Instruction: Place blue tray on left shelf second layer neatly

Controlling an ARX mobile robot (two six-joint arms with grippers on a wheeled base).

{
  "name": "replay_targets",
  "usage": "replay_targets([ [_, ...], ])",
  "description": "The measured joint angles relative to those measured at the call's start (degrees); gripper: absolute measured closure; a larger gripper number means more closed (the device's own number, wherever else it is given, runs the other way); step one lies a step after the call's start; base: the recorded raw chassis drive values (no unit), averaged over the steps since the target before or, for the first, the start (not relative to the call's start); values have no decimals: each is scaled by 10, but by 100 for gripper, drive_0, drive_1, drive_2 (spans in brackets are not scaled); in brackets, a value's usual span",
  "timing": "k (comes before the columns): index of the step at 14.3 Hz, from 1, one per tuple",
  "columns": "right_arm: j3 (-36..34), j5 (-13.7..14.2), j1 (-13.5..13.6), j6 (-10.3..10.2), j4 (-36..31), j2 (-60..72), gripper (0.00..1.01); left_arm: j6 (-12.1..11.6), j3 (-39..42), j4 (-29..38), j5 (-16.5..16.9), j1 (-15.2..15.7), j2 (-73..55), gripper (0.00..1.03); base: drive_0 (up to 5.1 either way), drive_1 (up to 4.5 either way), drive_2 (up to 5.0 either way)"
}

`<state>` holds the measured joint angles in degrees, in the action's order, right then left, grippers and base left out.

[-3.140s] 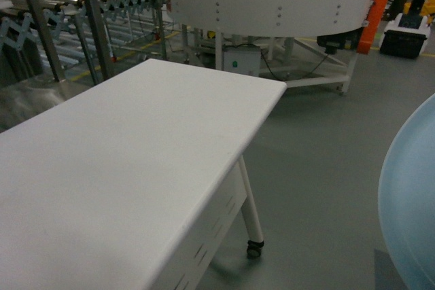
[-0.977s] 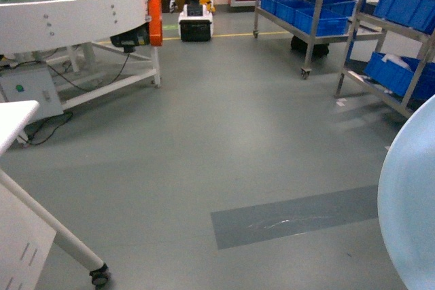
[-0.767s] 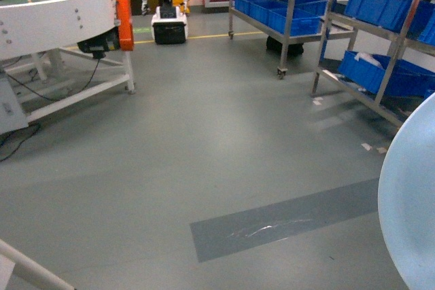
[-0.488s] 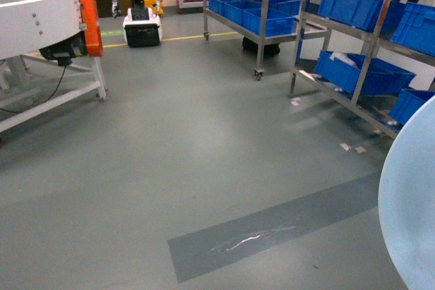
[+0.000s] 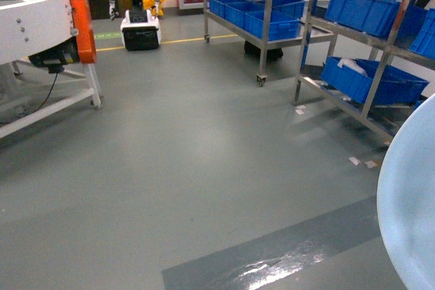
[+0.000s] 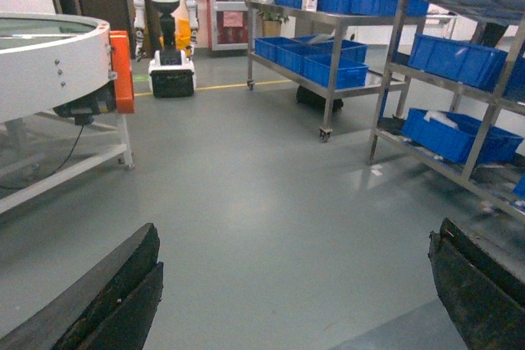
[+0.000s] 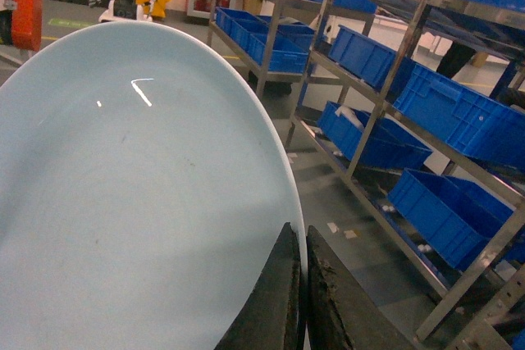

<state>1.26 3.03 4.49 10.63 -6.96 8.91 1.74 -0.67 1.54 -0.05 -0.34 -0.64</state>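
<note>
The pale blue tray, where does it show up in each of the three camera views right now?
Head: the blue tray fills the right edge, cut off by the frame.
Left wrist: not in it.
Right wrist: it fills the left half, its rim pinched by the right gripper.
Shared landmark: the wheeled steel rack of blue crates.

Even overhead lighting, slightly dim. Glare streak on floor [image 5: 272,269] at bottom centre of head view; small highlights on blue tray [image 7: 139,202]. Wrist-view foreground soft.

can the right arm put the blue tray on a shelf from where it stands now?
Probably not. The right tool pinches the blue tray by its rim, but open floor separates the robot from the nearest rack; the base likely must drive closer.
</note>
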Motion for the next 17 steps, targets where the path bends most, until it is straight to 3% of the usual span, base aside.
replay_targets([
  [17,0,0,0,0,1,0,99,0,0,0,0,0,0,5,-9,421,-439],
])
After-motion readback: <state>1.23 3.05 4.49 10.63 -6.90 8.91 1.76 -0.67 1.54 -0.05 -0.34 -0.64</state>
